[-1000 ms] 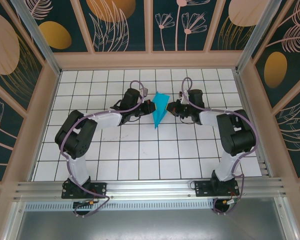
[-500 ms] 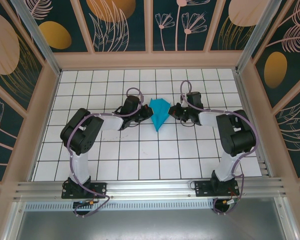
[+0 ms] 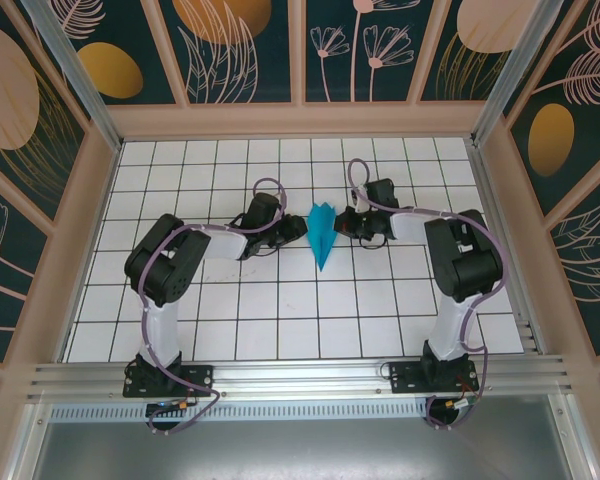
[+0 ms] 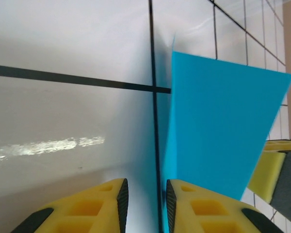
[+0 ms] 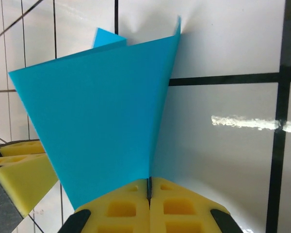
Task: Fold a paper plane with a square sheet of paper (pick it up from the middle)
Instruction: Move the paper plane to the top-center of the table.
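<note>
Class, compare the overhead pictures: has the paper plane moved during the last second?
Yes. The paper plane has shifted slightly toward the near side, judged against the floor grid.

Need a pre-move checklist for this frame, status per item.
1. Right claw shut on the paper plane: ok, the paper runs into the seam between its closed jaws.
2. Left claw open: ok, a gap shows between its jaws.
3. Paper clear of the left claw's fingers: cannot tell, its edge runs right beside one inner face.
4. Folds sound: ok, layers visible in the right wrist view, no tear seen.
5. Claws apart from each other: ok, the plane sits between them in the top view.
6. Plane lifted off the table: cannot tell.
</note>
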